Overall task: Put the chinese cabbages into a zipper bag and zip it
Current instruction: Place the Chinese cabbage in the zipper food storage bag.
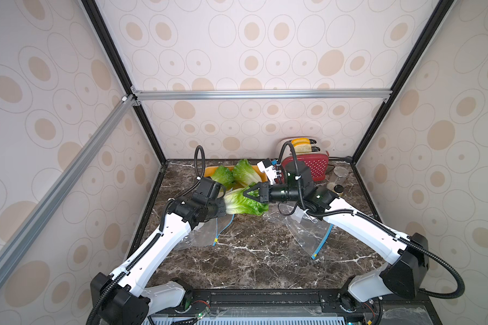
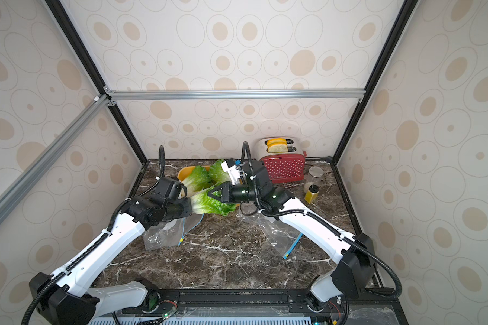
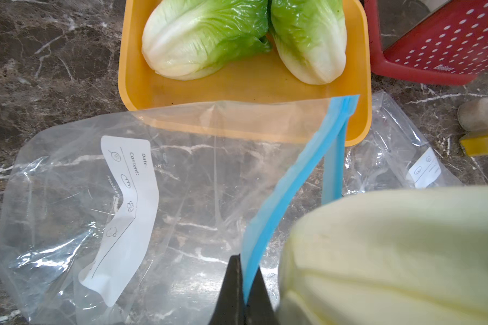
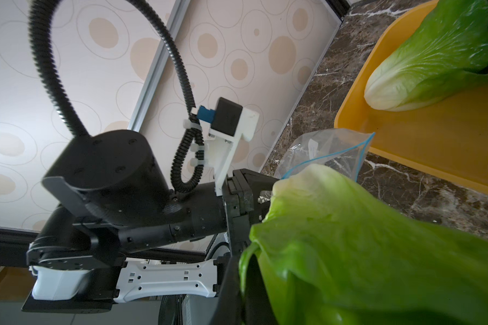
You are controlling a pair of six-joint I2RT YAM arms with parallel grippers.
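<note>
Chinese cabbage head [image 1: 237,205], white-ribbed and crinkly green, hangs above the dark marble worktop [image 1: 251,261], its leafy end clenched in the right end effector [image 1: 248,194]. The left end effector [image 3: 244,284] pinches the clear zipper bag [image 3: 68,197] by its blue strip. Light and glossy, it seems safest held at the firmer base. A yellow tray [image 3: 237,92] holds two more heads [image 3: 203,42].

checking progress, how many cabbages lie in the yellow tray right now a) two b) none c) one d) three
a: the first cabbage and the second cabbage lie side by side in the yellow tray, while the third cabbage is held by the right gripper.
</note>
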